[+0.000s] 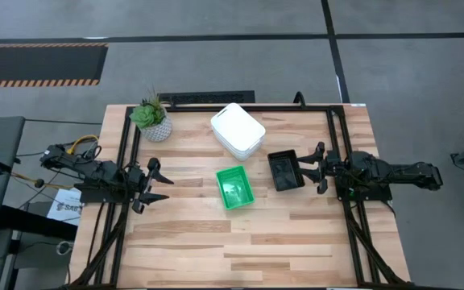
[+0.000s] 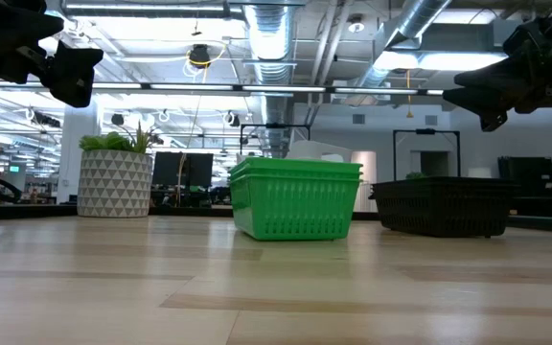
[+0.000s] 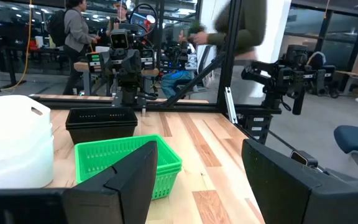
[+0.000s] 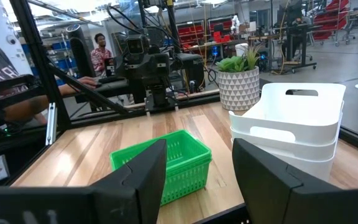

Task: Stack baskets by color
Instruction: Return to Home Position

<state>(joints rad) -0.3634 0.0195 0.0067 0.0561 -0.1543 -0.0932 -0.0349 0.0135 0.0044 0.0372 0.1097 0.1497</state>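
Across the pale plank desk [image 1: 296, 242], in an open workshop with ceiling ducts and people beyond, the green baskets [image 1: 234, 187] sit nested at centre. The white baskets [image 1: 238, 130] are nearer the far edge and the black baskets [image 1: 285, 171] are to the right. The left end effector [image 1: 164, 185] hangs near the left edge, fingers spread and empty. The right end effector [image 1: 311, 167], also spread and empty, hovers just beside the black stack.

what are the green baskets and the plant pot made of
The green baskets: probably moulded plastic, slightly glossy, with thin slotted walls. The plant pot: looks like matte ceramic or concrete, white with a grey triangle pattern; cannot tell which.
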